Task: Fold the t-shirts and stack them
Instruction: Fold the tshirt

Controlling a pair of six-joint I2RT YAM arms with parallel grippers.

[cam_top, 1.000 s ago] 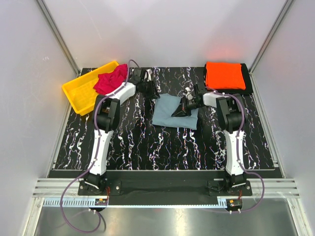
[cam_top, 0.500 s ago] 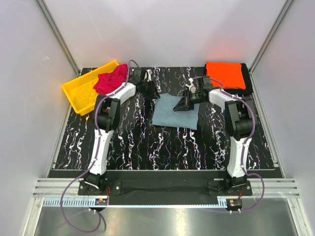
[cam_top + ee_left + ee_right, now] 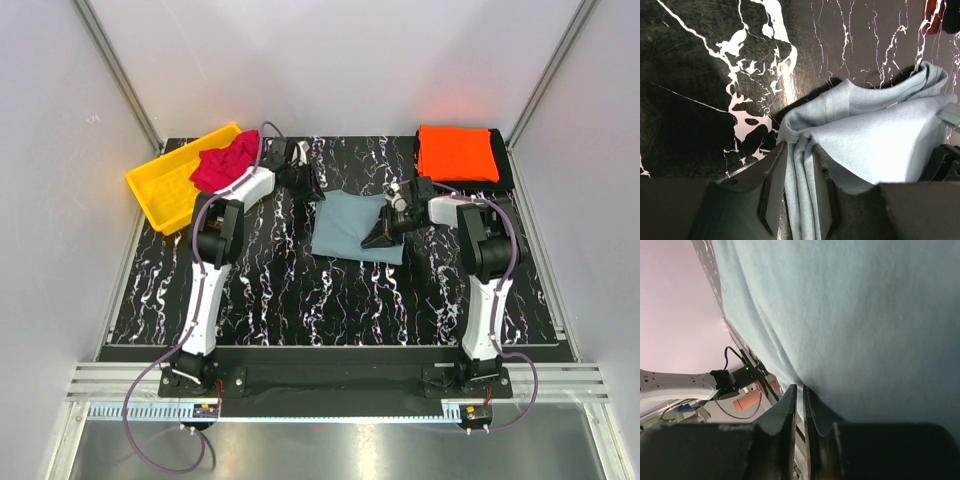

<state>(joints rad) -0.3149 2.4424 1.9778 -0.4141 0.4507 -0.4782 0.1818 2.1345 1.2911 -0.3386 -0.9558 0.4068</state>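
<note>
**Down to the lower right edge of the grey-blue t-shirt**

Concerns the right fingers [image 3: 786, 415]: a second ago over the middle right of the grey-blue t-shirt [image 3: 350, 225], now nearer the bottom of the top frame, at that cloth's lower right edge. Shows only a thin slit between them in the right wrist view; cannot tell whether any cloth sits in it. Keeps the left fingers [image 3: 772, 185] clamped on a bunched fold at the shirt's upper left corner, in the same spot throughout. Leaves the shirt itself lying flat in the centre of the surface [image 3: 300, 300], its outline barely altered. Places the orange t-shirt [image 3: 457, 152] folded at upper right, and the crimson t-shirt [image 3: 225, 165] crumpled over the yellow bin [image 3: 160, 185] at upper left. Suggests a re-grip ahead of another fold rather than a finished one, with stacking onto the orange one not yet begun.
</note>
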